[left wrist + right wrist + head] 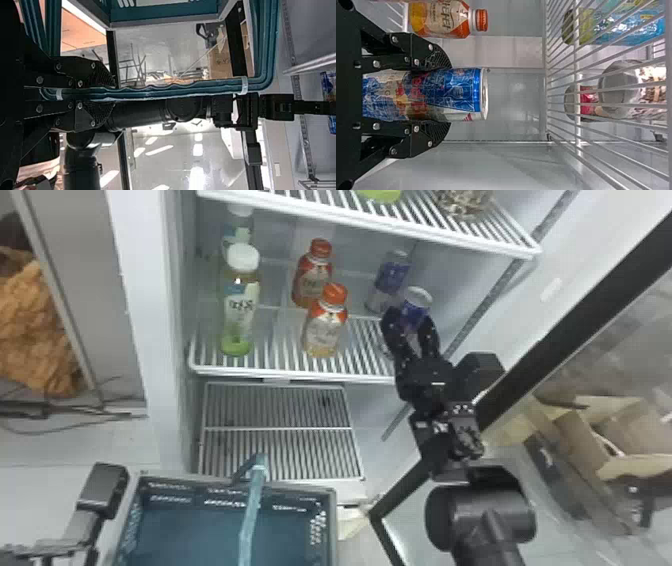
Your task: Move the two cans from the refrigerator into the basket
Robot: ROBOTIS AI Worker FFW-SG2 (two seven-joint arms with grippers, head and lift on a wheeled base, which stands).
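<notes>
My right gripper is at the right side of the refrigerator's middle shelf, shut on the nearer blue-and-silver can. In the right wrist view, the right gripper has one finger along each side of this can. Its base is hidden. The second can stands farther back, slightly left. At the lower left is part of my left gripper's arm assembly, the left gripper being beside the blue basket. In the left wrist view, the left gripper is shut on the basket handle.
Two orange-capped bottles stand left of the cans, and white-capped green bottles farther left. A wire shelf with items hangs above. The open door's black frame slants along the right, with cardboard boxes beyond.
</notes>
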